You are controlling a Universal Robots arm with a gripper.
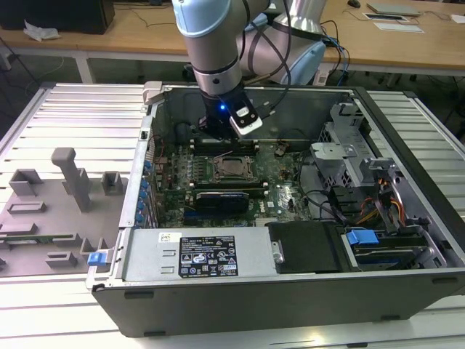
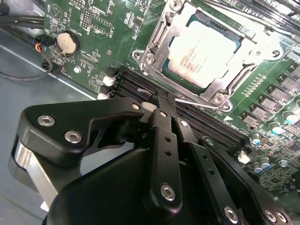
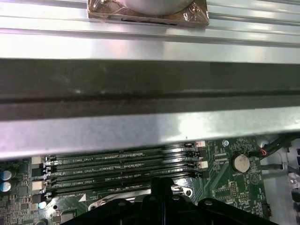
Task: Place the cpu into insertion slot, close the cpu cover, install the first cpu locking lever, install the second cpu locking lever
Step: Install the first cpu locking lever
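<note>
Silvery, thin, running left-right along the far edge of the insertion slot [image 1: 216,167]: meeting that locking lever [image 2: 194,102] with gripper [image 2: 157,99] tips pressed together, with the cpu [image 2: 204,51] seated just nearer under the shut cpu cover [image 2: 159,44].

Computer case [image 1: 254,305] on slatted table [image 1: 80,116]

surface [image 1: 73,116]: pale ribbed metal slats, under my work
desk [image 1: 138,33]: wooden, behind me
papers [image 1: 396,18]: on desk
light: bright, even
</note>
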